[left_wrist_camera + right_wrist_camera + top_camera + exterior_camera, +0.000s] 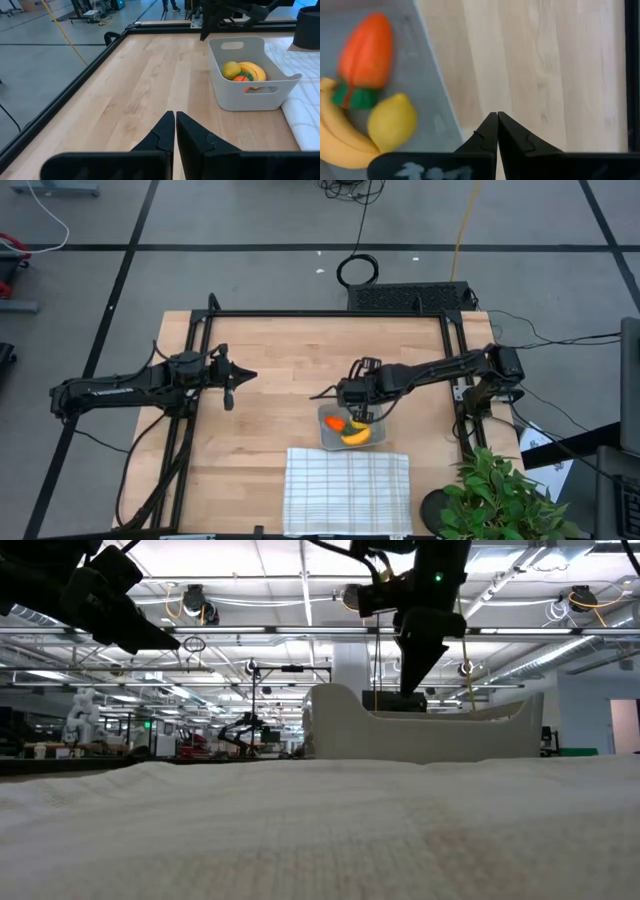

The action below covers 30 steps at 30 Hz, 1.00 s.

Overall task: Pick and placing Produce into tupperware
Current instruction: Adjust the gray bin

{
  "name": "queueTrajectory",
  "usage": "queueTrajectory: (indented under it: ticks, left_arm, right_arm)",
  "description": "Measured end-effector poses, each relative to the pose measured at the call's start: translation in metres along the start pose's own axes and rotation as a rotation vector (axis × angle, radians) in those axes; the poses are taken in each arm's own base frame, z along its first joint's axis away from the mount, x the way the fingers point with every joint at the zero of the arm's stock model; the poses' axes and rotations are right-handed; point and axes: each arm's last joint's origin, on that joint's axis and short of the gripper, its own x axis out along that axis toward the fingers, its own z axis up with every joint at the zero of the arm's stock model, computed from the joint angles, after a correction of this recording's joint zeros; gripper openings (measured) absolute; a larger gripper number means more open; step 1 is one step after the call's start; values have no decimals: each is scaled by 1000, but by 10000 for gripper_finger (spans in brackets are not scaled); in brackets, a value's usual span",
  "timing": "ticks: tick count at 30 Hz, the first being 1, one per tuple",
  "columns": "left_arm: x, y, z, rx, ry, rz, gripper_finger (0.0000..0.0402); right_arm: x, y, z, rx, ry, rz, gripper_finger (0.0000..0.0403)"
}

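The grey tupperware (331,439) stands on the wooden table just beyond the white striped cloth. Inside it lie the orange carrot (367,47), the yellow banana (337,142) and the small yellow fruit (392,122); they also show in the left wrist view (242,72). My right gripper (497,116) is shut and empty, above the tupperware's far rim, pointing down. My left gripper (175,116) is shut and empty over the table's left part, well away from the tupperware (250,95).
The white grid-striped cloth (347,490) lies at the table's near edge, touching the tupperware's near side. A leafy potted plant (500,495) stands at the near right corner. Bare wood (280,360) lies between the two arms.
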Motion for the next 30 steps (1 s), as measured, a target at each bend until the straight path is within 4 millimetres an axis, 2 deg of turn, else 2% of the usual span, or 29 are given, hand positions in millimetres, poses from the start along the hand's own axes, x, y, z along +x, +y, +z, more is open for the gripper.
queueTrajectory:
  ticks: [10,14,19,30]
  left_arm:
    - [0,0,0,-3,0,0,21]
    - [0,0,0,-4,0,0,21]
    - [0,0,0,-7,0,0,21]
    - [0,0,0,-11,0,0,21]
  right_arm:
    - [7,-12,-9,65,110,36,0]
    - [15,-13,-15,81,162,96,0]
    - [22,-12,-23,88,199,87,0]
    - [23,-11,-27,121,247,127,0]
